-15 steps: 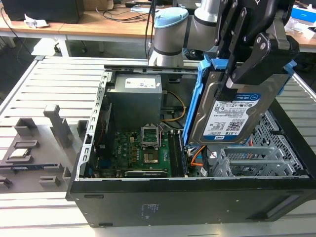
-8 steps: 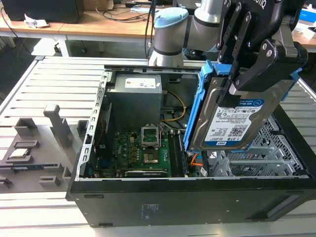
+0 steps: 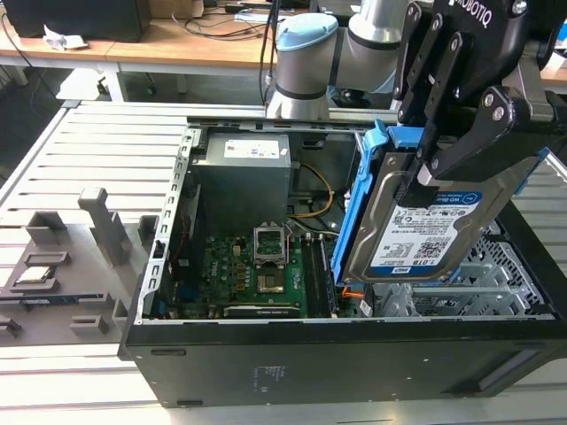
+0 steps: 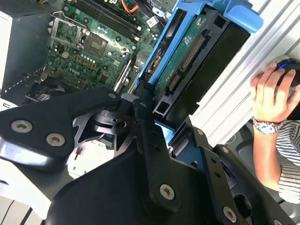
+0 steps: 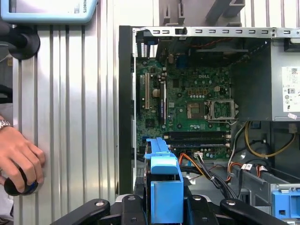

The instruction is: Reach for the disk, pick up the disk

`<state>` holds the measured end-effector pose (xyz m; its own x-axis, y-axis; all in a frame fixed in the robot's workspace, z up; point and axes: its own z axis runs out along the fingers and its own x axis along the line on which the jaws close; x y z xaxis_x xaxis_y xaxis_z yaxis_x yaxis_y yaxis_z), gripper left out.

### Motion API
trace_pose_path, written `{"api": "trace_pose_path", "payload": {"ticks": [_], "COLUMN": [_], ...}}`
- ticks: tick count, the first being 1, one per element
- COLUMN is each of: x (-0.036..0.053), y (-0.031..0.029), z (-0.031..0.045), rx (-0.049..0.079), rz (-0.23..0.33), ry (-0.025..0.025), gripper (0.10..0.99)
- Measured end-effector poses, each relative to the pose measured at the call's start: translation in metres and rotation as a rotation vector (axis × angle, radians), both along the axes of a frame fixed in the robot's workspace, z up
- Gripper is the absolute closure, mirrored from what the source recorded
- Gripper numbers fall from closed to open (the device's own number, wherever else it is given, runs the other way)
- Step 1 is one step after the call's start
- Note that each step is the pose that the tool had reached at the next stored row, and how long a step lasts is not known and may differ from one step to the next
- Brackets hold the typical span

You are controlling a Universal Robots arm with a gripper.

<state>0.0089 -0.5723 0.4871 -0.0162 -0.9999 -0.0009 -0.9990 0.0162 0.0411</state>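
Reach is done and we're into the pickup: gripper point(image 3: 434, 168) fingers are clamped on the disk point(image 3: 434, 226), held tilted above the open computer case point(image 3: 354, 354), so keeping that squeeze firm matters now.

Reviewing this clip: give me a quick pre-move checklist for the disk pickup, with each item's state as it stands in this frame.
1. Grip: gripper fingers closed on the disk in the exterior view: ok.
2. Disk lifted: it hangs tilted above the open computer case, out of the drive cage: ok.
3. Blue frame on the disk's edges: ok.
4. Cables: orange cable lies below the disk; whether it is attached, cannot tell.
5. Person's hand rests on the slatted table beside the case, near the arm: not ok.
6. Motherboard untouched beneath: ok.
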Motion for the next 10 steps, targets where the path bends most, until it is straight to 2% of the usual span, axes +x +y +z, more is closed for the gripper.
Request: {"api": "trace_pose_path", "payload": {"ticks": [2,5,8,10], "x": [0.0,0.0021,0.0132,0.0175], "y": [-0.0054,-0.0071,-0.0072,-0.0072], "z": [-0.0002,-0.0005,-0.0007,-0.0009], "rx": [0.0,0.0,0.0,0.0], "rz": [0.0,0.0,0.0,0.0], "ry": [0.0,0.0001,0.0013,0.0019], "gripper": [0.718,0.718,0.718,0.718]}}
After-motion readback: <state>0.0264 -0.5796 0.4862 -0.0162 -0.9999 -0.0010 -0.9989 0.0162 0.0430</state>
